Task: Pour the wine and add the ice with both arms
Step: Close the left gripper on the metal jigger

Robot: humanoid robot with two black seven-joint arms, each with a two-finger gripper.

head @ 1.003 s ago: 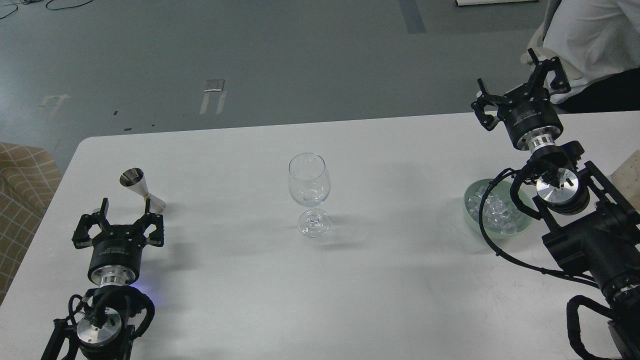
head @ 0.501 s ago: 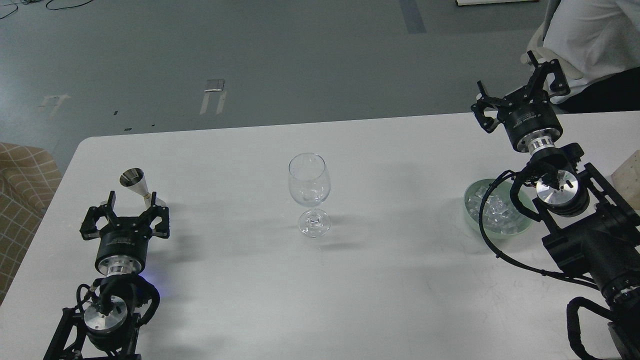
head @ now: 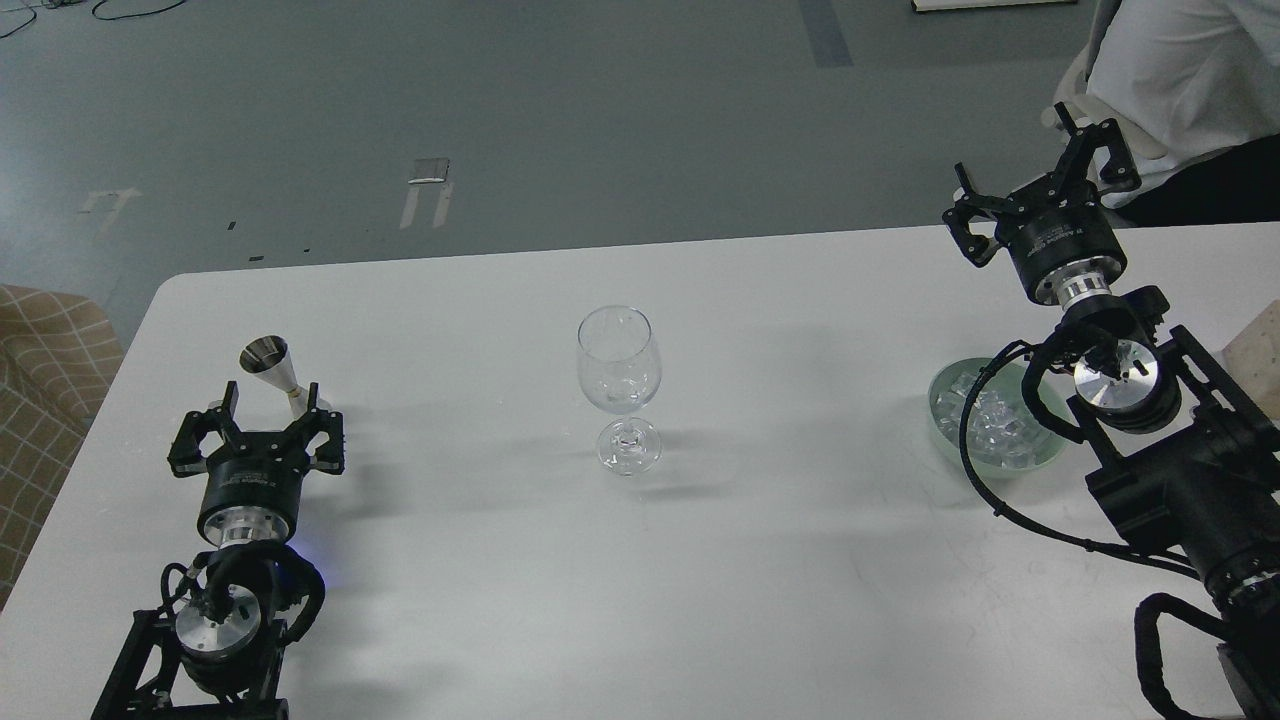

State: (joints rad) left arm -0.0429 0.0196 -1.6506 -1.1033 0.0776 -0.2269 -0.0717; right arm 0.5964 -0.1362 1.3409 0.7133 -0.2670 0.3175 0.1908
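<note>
- Nearest, the left gripper [head: 257,432] hangs low over the white counter [head: 500,580], its jaws spread and empty.
- The steel jigger [head: 281,377], a slim double cone standing slightly tilted, sits just beyond those jaws and between their tips as seen from the head; its long axis runs roughly upright, so the left arm looks best placed to close on its narrow waist.
- Whether the jigger holds any wine cannot be told; no liquid shows.
- Mid-counter, the stemmed glass [head: 619,385] stands upright and looks empty: thin, clear, round-bowled, on a small foot, well apart from both arms.
- To the right, the pale green bowl [head: 945,438] holds the ice [head: 995,420], a heap of glassy cubes, partly hidden behind the right arm's wrist and black cable.
- Farthest, the right gripper [head: 1040,195] is raised past the bowl toward the counter's back edge, jaws spread and empty; the ice lies behind and below it, toward the robot.
- A person in white [head: 1180,70] stands beyond the right corner.
</note>
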